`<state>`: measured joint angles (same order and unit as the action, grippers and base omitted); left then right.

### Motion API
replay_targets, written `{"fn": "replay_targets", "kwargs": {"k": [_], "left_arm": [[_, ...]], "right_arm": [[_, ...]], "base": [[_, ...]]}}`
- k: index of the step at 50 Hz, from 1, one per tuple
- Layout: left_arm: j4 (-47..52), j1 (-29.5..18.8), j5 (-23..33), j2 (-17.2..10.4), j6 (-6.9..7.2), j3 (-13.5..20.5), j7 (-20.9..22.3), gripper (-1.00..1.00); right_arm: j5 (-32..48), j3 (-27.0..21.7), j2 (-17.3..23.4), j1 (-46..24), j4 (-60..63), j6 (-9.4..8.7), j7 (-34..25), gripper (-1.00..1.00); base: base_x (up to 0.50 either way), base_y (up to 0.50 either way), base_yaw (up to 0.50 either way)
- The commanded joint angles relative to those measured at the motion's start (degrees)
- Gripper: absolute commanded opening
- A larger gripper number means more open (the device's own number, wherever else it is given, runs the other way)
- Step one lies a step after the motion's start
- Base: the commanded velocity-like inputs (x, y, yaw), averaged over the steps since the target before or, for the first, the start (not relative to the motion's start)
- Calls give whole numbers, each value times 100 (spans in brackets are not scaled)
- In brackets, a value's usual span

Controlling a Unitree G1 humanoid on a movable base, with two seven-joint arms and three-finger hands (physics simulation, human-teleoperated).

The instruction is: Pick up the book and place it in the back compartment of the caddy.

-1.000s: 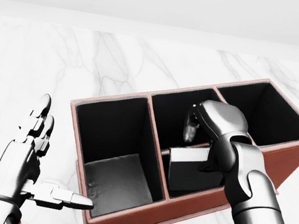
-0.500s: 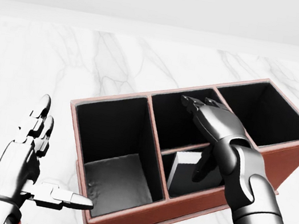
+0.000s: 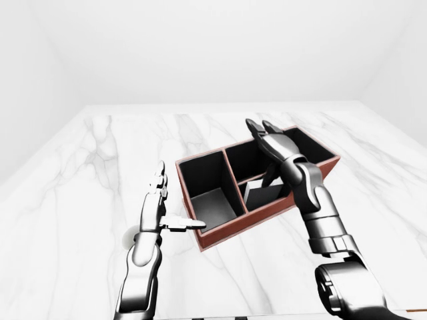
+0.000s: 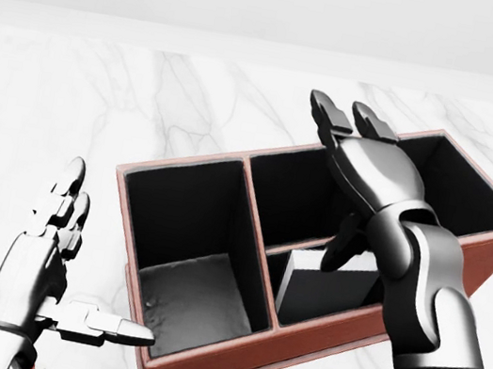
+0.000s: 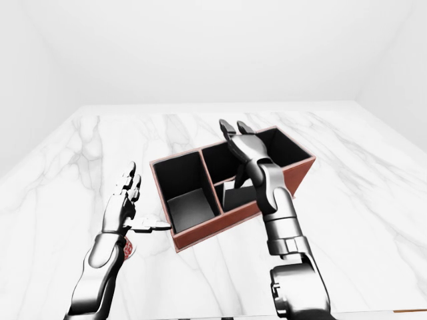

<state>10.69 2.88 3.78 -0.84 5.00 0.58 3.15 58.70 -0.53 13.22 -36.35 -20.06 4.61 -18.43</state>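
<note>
Both hands are spread: right hand [image 4: 366,158] above the caddy [image 4: 195,367], whose small lower middle compartment holds the book [image 4: 328,290], left hand [image 4: 48,255] beside it.

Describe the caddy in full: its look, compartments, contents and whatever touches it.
The caddy is a rectangular open-top box, reddish-brown outside like leather, black inside, lying askew on the white marble table. Dividers make one long compartment at head view's left, one at the right, and a middle section split in two. The book stands in the lower middle cell. The right hand hovers open above; the left hand is open, its thumb tip at the caddy's left wall.
</note>
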Motion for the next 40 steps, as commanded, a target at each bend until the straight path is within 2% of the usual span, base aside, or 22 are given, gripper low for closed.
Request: {"fn": "replay_targets", "kwargs": {"k": [1, 12, 19, 22, 40], "left_arm": [[40, 13, 5, 1, 0, -7, 2, 100], [-56, 10, 24, 10, 0, -34, -10, 100], [33, 27, 12, 7, 0, -27, 1, 100], [49, 36, 10, 9, 0, -28, 2, 100], [714, 78, -87, 3, 0, 19, 56, 100]], "right_arm": [[-265, -183, -44, 242, 1376, -240, -601, 100], [-509, -267, -14, 356, 1910, -519, -880, 100], [-690, -307, -56, 514, 2380, -763, -1061, 100], [-828, -335, -99, 588, 2668, -943, -1149, 100], [-1276, -520, -173, 1248, 4590, -961, -1501, 100]], "base": [[0, 0, 0], [0, 0, 0], [0, 0, 0], [0, 0, 0], [0, 0, 0]]}}
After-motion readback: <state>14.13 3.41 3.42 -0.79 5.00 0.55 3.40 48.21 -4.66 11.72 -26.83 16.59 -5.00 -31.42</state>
